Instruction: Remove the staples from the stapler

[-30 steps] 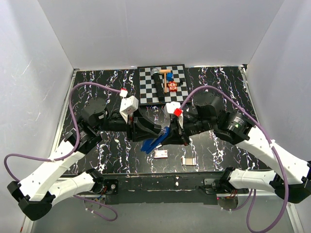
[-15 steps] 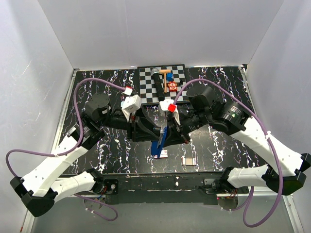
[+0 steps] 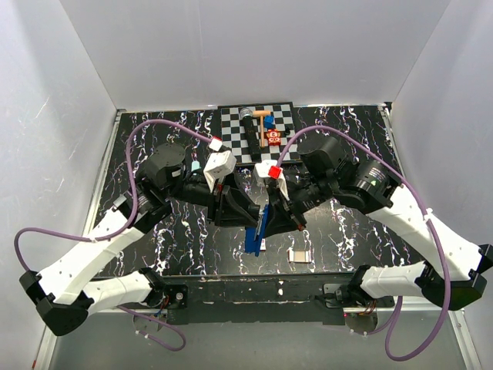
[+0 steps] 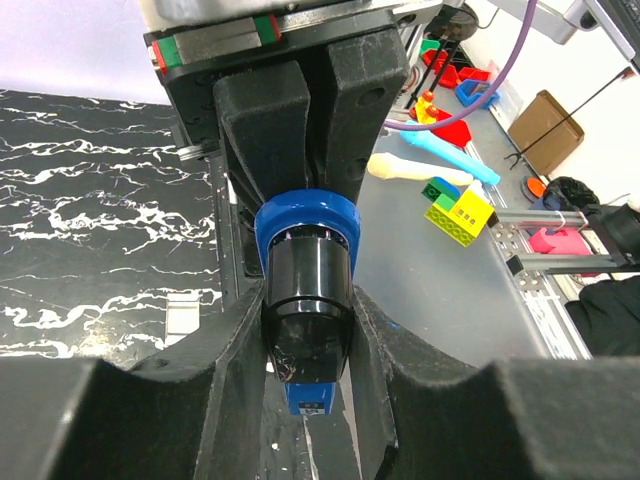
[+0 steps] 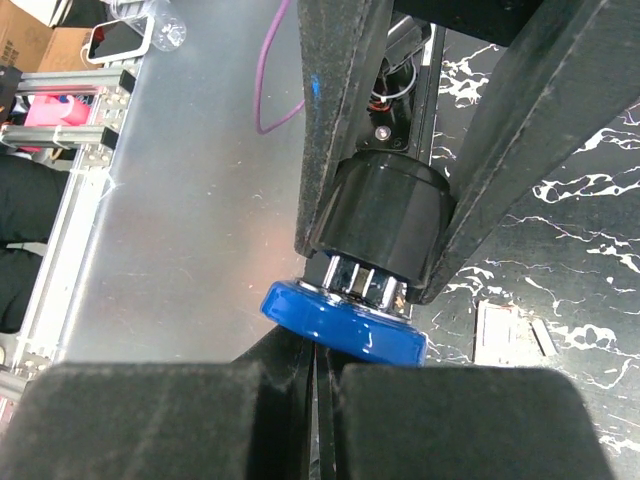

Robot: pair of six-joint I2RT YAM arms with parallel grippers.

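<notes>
Stapler [image 3: 259, 227], left gripper [image 4: 305, 340] clamped around it, right gripper [image 5: 318, 400] closed at its blue end

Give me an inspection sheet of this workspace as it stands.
Surface: black marbled table, with a checkerboard mat at its far edge.
Job's things: blue stapler held between the two grippers, near the table's middle.
Clutter: blue block and black bar among small toys on the mat; small flat pale box near the front.
Grippers: left gripper fingers clamp the stapler's black body; right gripper fingers shut, tips at its blue end.
Cables: a purple cable loops off each arm, clear of the stapler.
Surroundings: white walls; a bench with toy bricks outside.
</notes>
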